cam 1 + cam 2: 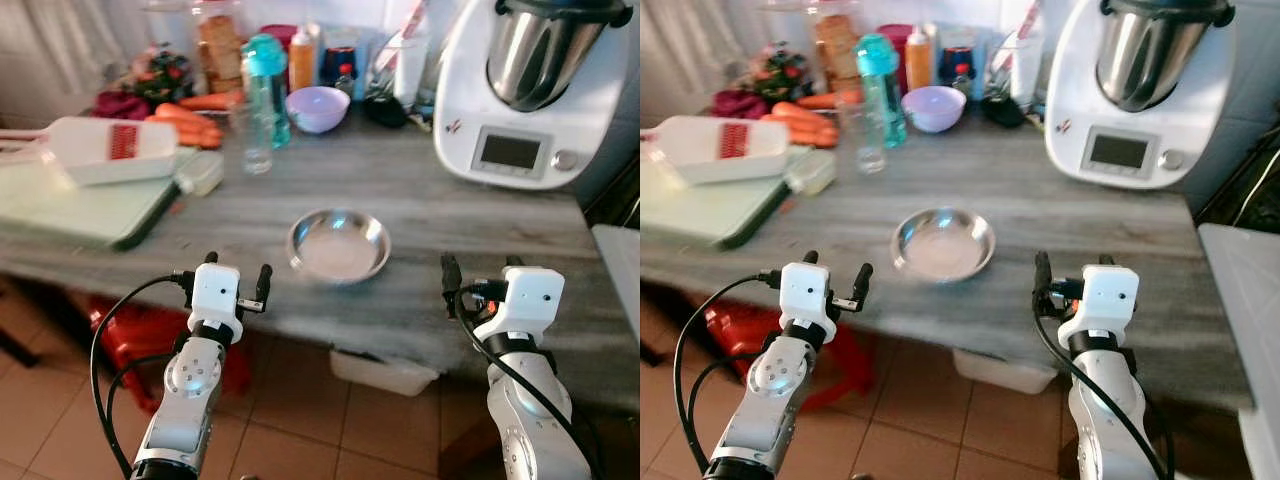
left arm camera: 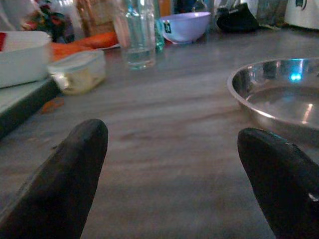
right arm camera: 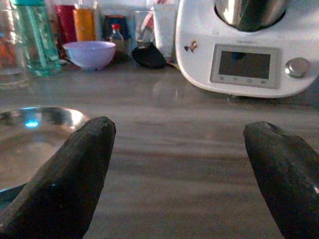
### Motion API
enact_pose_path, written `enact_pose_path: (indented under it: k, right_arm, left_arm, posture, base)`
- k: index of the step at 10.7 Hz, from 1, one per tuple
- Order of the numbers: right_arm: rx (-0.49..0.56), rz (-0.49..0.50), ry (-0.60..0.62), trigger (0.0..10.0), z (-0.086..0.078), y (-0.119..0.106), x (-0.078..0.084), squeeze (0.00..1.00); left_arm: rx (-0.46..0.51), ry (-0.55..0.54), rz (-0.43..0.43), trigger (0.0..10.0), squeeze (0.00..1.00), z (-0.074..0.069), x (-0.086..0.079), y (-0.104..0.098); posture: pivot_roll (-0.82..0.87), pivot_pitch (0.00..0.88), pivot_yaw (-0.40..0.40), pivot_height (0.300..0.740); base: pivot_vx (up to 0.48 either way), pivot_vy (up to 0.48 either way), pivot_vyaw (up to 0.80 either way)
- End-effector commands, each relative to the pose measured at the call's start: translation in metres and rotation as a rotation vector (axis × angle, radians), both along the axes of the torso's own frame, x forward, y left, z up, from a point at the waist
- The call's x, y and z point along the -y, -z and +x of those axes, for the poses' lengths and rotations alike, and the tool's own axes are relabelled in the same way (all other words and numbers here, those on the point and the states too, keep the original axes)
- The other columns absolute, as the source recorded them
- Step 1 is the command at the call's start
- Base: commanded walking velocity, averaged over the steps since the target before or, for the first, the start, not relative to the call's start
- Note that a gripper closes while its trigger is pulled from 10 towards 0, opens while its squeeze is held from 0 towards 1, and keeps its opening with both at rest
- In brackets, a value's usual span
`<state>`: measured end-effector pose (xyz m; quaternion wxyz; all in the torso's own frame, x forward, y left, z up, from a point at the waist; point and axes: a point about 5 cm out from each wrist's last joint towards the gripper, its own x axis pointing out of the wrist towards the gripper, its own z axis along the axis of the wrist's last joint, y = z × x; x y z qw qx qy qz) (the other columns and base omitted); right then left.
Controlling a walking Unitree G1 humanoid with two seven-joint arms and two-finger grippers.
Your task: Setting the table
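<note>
A grey wood-grain tabletop (image 1: pixel 440 215) carries a steel bowl (image 1: pixel 339 244) near its front edge, between both arms. The left gripper (image 1: pixel 236 272) and right gripper (image 1: pixel 480 270) hover with fingers spread wide, empty; the bowl seems slightly nearer the left.

A home kitchen: a grey wood-grain surface (image 1: pixel 420 200) carries a white cooking machine (image 1: pixel 520 90) at upper right, carrots (image 1: pixel 190 120), a lilac bowl (image 1: pixel 317 108), bottles (image 1: pixel 268 85) and jars along the back, with terracotta floor tiles (image 1: pixel 290 430) at the bottom
</note>
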<state>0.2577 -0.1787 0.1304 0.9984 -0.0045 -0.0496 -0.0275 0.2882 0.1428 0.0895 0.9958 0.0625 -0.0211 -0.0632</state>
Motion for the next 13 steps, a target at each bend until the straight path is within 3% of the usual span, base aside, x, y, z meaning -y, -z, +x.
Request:
enact_pose_path:
  k: [1, 13]
  right_arm:
    - [-0.014, 0.003, 0.009, 10.0, 0.001, 0.002, 0.003, 0.60]
    - [-0.001, 0.020, 0.077, 10.0, 0.013, -0.002, 0.014, 0.60]
  left_arm:
    - [-0.003, -0.011, -0.002, 10.0, 0.00, 0.002, -0.001, -0.001]
    - [0.022, -0.007, -0.017, 10.0, 0.00, 0.005, 0.002, -0.005]
  posture:
    - [0.03, 0.000, 0.004, 0.740]
    - [0.03, 0.000, -0.004, 0.740]
  base:
    - [-0.292, 0.000, 0.00]
    - [-0.264, 0.000, 0.00]
